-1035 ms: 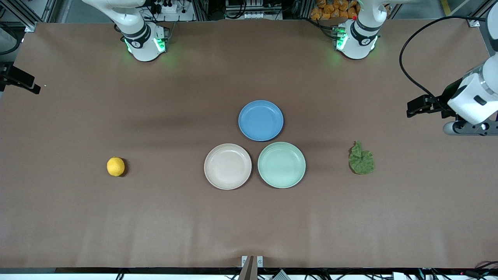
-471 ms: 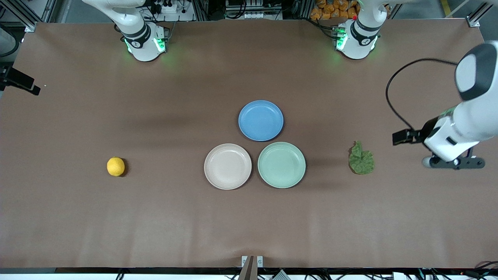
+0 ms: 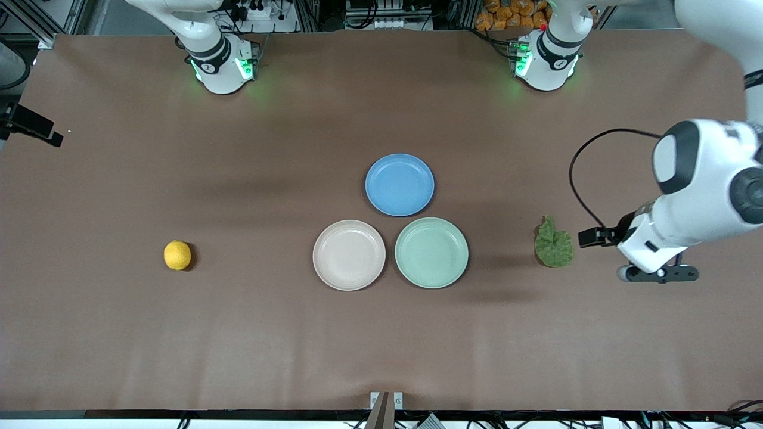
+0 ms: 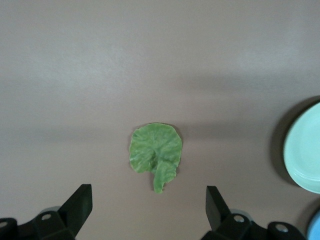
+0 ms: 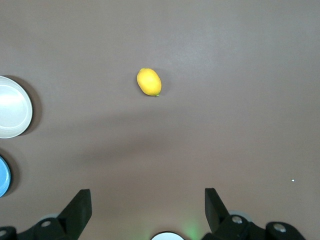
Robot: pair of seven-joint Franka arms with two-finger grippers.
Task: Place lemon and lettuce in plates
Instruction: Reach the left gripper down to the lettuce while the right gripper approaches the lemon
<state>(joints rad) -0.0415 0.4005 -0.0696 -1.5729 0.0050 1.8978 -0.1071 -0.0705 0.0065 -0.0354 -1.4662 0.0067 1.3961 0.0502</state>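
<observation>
I have the left gripper (image 4: 147, 212) spread wide above the worktop (image 3: 381, 345); the lettuce (image 3: 553, 243) lies at its nine o'clock, stem toward the bases. Right gripper (image 5: 147, 212) waits, spread, lemon (image 3: 177, 255) untouched.

The lemon (image 3: 177, 255) below my right wrist is bright yellow. The lettuce (image 3: 553, 243) is bright green and crinkled. Three plates: beige-cream plate (image 3: 349, 255), pale mint green plate (image 3: 431, 252), blue plate (image 3: 400, 185). The table (image 3: 238, 345) is plain matte brown. My arms are white with black fittings.
</observation>
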